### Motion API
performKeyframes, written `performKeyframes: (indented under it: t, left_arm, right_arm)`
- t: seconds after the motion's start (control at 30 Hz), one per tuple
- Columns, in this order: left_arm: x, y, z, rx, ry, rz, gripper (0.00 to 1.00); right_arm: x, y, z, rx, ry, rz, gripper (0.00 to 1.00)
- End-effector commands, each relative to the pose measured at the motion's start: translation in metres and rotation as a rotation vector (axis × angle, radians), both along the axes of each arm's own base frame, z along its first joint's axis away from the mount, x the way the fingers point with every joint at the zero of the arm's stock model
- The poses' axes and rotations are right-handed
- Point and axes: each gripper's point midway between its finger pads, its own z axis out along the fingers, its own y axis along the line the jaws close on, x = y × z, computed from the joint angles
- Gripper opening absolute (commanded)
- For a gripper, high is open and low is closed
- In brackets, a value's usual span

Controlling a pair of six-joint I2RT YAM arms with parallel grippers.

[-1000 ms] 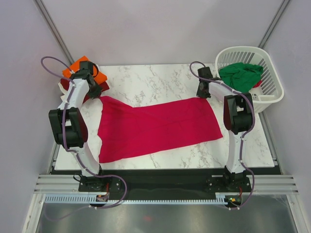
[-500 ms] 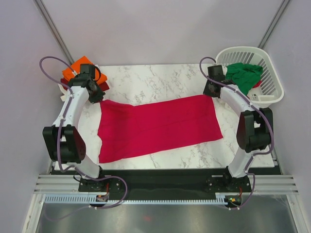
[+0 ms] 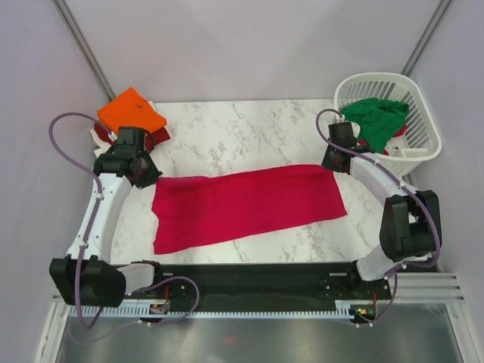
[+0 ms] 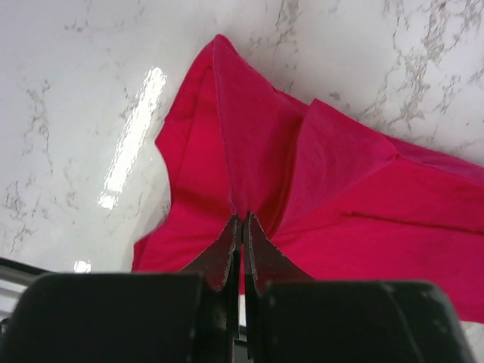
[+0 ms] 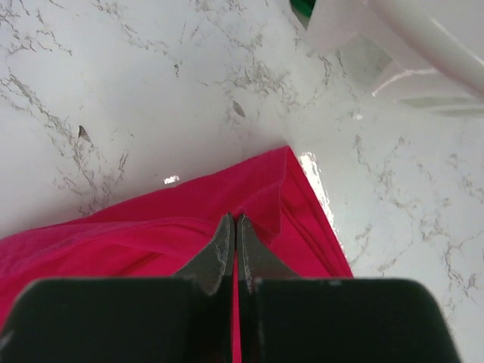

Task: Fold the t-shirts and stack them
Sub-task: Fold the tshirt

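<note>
The red tee [image 3: 246, 204] lies across the middle of the table [image 3: 234, 125] as a long band running left to right, and its near-left part flares toward the table's near edge. We hold it at its two far corners.

Our left gripper [image 4: 242, 224] is pinched tight on the cloth at the far-left corner. In the left wrist view the two fingers meet with only a sliver between them. The fabric rises into them in a peaked fold, creases fan out from the pinch, and a flap lies over the layer beneath.

Our right gripper [image 5: 234, 221] does the same at the far-right corner. Its fingers are pressed together on a ridge of red cloth just inside the corner, and the hem runs off to the right over bare marble. We cannot tell how neatly the layers line up between the two grips.

Further out, an orange tee [image 3: 132, 112] sits on top of a small pile at the far-left corner of the table, just beyond our left wrist. Under it we make out bits of white and dark red, too small to describe.

At the far-right corner stands a white basket [image 3: 426, 132] with a green tee [image 3: 376, 117] heaped in it and spilling over its near rim. The basket's wall shows at the top right of the right wrist view, near our right gripper but apart from it.
</note>
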Motion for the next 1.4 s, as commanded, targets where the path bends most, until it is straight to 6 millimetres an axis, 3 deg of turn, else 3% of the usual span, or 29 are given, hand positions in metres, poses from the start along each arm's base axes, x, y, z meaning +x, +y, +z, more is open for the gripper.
performKeyframes:
  t: [0.0, 0.47, 0.73, 0.9, 1.07, 1.1, 1.17, 1.2, 1.27, 1.3, 1.37]
  left_arm:
    - [-0.033, 0.002, 0.002, 0.023, 0.023, -0.043, 0.02]
    - [-0.097, -0.019, 0.002, -0.091, 0.028, -0.106, 0.03]
    - [-0.123, -0.03, 0.012, -0.156, 0.012, -0.14, 0.07]
    - [-0.141, -0.034, 0.008, -0.185, 0.026, -0.133, 0.08]
    - [-0.154, -0.038, -0.002, -0.211, 0.053, -0.137, 0.09]
    - [-0.154, -0.038, -0.003, -0.214, 0.057, -0.132, 0.11]
    - [-0.151, -0.037, -0.004, -0.208, 0.068, -0.126, 0.11]
    - [-0.148, -0.036, -0.004, -0.2, 0.073, -0.123, 0.11]
    - [-0.138, -0.037, -0.006, -0.2, 0.087, -0.132, 0.11]
    - [-0.133, -0.038, -0.006, -0.204, 0.088, -0.138, 0.11]
    - [-0.119, -0.04, -0.009, -0.202, 0.082, -0.159, 0.12]
  right_arm:
    - [-0.007, -0.004, 0.023, 0.023, -0.086, -0.036, 0.0]
    - [-0.067, -0.017, 0.025, 0.047, -0.15, -0.088, 0.0]
    - [-0.091, -0.023, -0.004, 0.067, -0.091, -0.13, 0.0]
    - [-0.095, -0.035, -0.026, 0.084, -0.022, -0.18, 0.0]
    - [-0.096, -0.046, -0.029, 0.096, -0.023, -0.223, 0.0]
    - [-0.097, -0.045, -0.031, 0.102, -0.022, -0.22, 0.02]
    - [-0.097, -0.04, -0.032, 0.13, -0.024, -0.199, 0.21]
    - [-0.098, -0.037, -0.034, 0.139, -0.019, -0.191, 0.61]
    - [-0.097, -0.036, -0.036, 0.144, -0.016, -0.184, 0.9]
    - [-0.096, -0.036, -0.035, 0.137, -0.02, -0.179, 0.98]
    - [-0.093, -0.039, -0.034, 0.124, -0.021, -0.182, 0.98]
